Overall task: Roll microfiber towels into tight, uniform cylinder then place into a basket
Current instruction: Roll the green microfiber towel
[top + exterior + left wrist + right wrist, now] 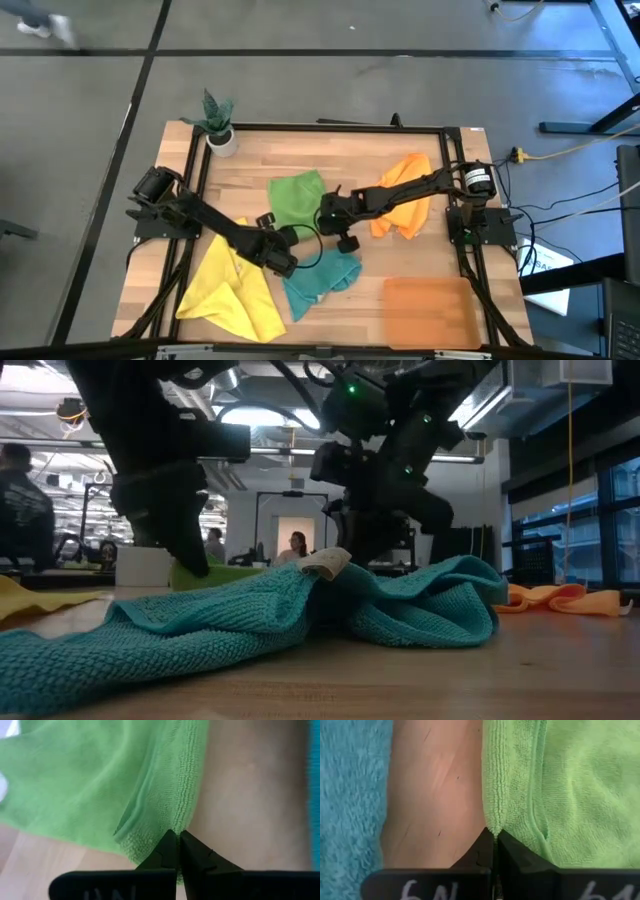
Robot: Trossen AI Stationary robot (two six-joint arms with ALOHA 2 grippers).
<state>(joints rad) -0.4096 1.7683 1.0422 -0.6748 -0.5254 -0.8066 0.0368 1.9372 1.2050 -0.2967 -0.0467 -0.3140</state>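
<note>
Wrist views alone show grips: left gripper [177,834] clenched on green towel [297,198] hem corner; right gripper [494,834] pinching same towel's edge. High view alone shows layout: green towel mid-table, long axis toward far edge; basket [428,310] at near right, empty. Low view: teal towel [250,622] crumpled foremost.

From above, the dark arms cover the near edge of the green towel [296,200]. In the low view the teal towel [250,622] hides the surface behind it, and the yellow towel [30,598] is cut off by the picture's edge. The basket [428,312] looks blurred, possibly empty.
</note>
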